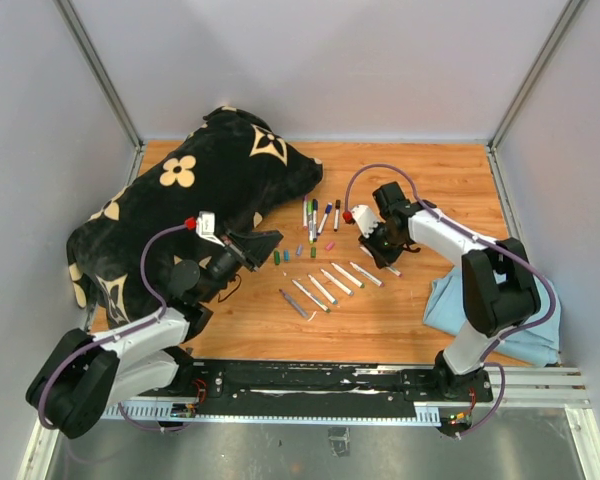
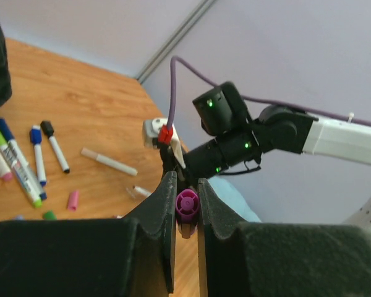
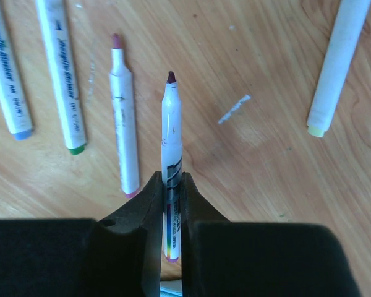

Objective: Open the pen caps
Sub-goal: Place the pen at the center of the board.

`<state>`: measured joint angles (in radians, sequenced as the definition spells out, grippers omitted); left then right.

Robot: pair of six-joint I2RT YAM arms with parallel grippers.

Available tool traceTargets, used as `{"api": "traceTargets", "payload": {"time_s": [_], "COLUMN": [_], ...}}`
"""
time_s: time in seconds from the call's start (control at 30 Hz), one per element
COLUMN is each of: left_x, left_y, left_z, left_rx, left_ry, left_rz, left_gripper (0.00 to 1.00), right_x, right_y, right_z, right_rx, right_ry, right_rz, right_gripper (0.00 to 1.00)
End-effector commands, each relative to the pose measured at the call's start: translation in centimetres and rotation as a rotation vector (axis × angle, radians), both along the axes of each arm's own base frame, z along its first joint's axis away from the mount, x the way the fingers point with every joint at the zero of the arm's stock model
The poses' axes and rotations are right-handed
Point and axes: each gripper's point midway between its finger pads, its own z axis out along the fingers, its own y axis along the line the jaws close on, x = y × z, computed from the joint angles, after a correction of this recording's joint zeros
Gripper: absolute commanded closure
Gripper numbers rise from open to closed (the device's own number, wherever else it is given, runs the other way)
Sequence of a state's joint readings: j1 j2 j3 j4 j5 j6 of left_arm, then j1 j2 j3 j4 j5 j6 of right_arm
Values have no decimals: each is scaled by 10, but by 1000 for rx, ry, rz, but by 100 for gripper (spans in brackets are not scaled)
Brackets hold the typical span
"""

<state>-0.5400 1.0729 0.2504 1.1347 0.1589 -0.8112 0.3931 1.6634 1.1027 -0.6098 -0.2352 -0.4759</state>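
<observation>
Squarely, purple cap [image 2: 187, 205] sits pinched inside left pincer [image 2: 186, 187].

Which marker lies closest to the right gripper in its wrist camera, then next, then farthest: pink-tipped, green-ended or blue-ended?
1. Pink-tipped marker, just left of the right gripper.
2. Green-ended marker, further left.
3. Blue-ended marker, at the far left edge.

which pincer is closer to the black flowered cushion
Left. The left pincer, shut on a purple cap, sits just beside the cushion; the right pincer, shut on an uncapped marker, is beyond the laid-out markers.
</observation>
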Motion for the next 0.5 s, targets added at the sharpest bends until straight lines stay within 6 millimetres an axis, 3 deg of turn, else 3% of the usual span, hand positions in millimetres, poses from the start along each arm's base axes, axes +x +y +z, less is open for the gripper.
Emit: {"api": "traceTargets", "payload": {"time_s": [0.0,0.47], "left_x": [-16,-38], "left_y": [5,15], "left_z": [-22,-39], "left_rx": [46,14], "left_ry": [28,61], "left_rz": [-22,-27], "left_gripper": [100,100], "right_x": [9,4], "right_y": [-19,-14], "right_z": [-2,-19], "right_rx": [-54,-44], "right_ry": [17,90], "right_rz": [-59,-58], "right_gripper": [90,83]}}
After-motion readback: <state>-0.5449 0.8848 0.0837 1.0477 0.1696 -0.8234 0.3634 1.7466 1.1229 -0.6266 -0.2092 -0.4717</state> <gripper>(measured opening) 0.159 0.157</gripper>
